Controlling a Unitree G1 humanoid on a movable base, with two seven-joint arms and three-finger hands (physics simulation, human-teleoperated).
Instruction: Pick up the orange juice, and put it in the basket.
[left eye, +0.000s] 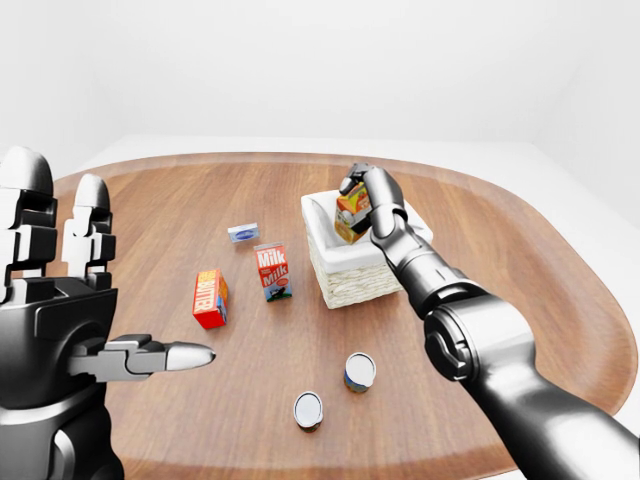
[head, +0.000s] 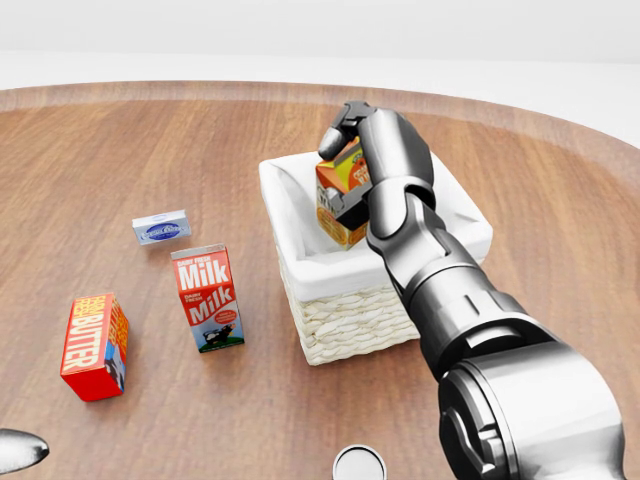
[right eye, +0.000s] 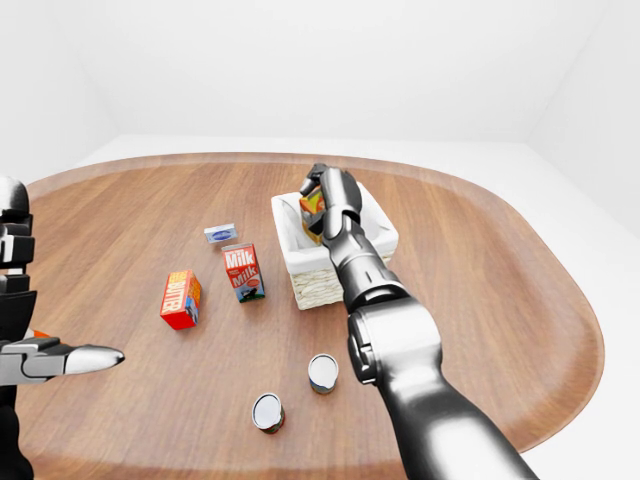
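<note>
The orange juice carton (head: 338, 195) is orange with a slanted top. My right hand (head: 362, 140) is shut on it and holds it tilted inside the white wicker basket (head: 350, 320), its upper part sticking out above the walls. Whether the carton touches the basket's floor is hidden. The basket stands right of centre on the round wooden table (left eye: 180, 190). My left hand (left eye: 150, 355) is open and empty, raised at the left edge of the left-eye view, far from the basket.
A milk carton (head: 208, 297) stands left of the basket, a red butter box (head: 93, 346) further left, and a small blue-and-white box (head: 161, 228) above them. Two cans (left eye: 359, 371) (left eye: 308, 409) stand near the table's lower edge.
</note>
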